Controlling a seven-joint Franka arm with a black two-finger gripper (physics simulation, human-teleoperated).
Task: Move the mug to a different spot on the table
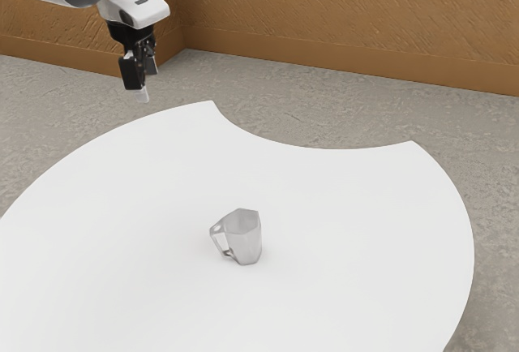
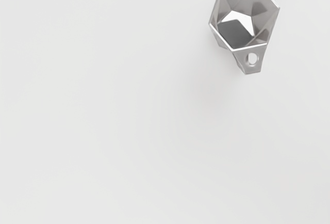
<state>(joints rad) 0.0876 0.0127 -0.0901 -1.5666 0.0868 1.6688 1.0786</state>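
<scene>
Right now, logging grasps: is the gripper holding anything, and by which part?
Nothing is held. The gripper hangs apart from the faceted grey metal mug, which stands on the white table.

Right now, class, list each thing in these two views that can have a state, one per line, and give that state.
mug: upright on the table, empty, handle toward the exterior view's left, nothing touching it.
gripper: raised high, well apart from the mug, holding nothing.
table: bears the mug.
</scene>
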